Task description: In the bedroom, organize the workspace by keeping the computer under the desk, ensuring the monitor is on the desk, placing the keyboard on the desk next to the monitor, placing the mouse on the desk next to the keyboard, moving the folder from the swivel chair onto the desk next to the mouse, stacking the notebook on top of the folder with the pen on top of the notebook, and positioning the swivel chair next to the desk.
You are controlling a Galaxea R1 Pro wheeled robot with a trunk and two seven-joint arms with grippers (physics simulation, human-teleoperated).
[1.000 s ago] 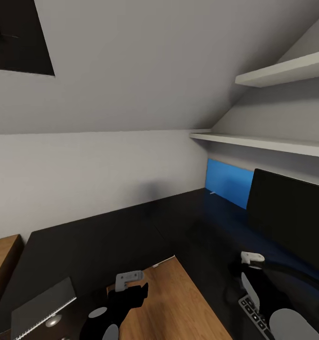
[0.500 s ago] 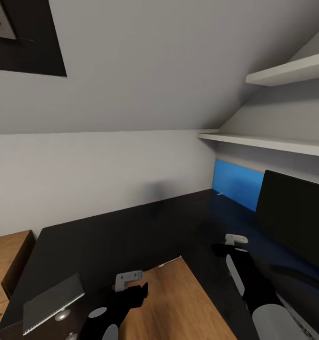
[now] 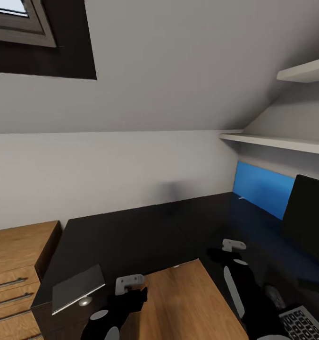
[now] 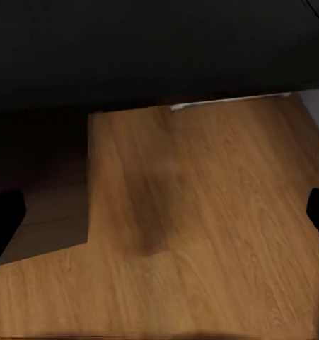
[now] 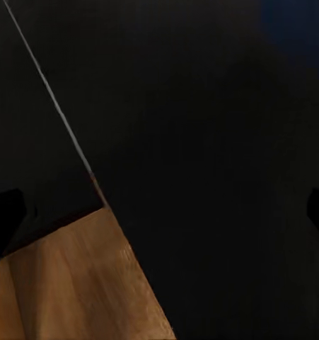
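Observation:
The black desk [image 3: 131, 233] fills the middle of the head view. A thin grey notebook [image 3: 78, 288] lies flat on its near left corner. A blue panel [image 3: 261, 189] stands on edge against the right wall, beside the black monitor [image 3: 310, 215]. A corner of the keyboard [image 3: 303, 323] shows at the lower right. My left gripper [image 3: 133, 289] hangs open over the wooden floor in front of the desk, its fingertips [image 4: 5, 216] wide apart with nothing between them. My right gripper [image 3: 228, 252] is open above the desktop [image 5: 201, 142], empty.
A light wooden chest [image 3: 18, 264] with bar handles stands against the desk's left end. White shelves [image 3: 272, 140] run along the right wall above the monitor. A window [image 3: 18, 28] sits high on the sloped ceiling. Wooden floor [image 3: 178, 302] lies in the desk's inner corner.
The whole picture has shifted right, so the camera has turned left, bringing the chest and window into view. My right gripper has drawn away from the monitor and keyboard.

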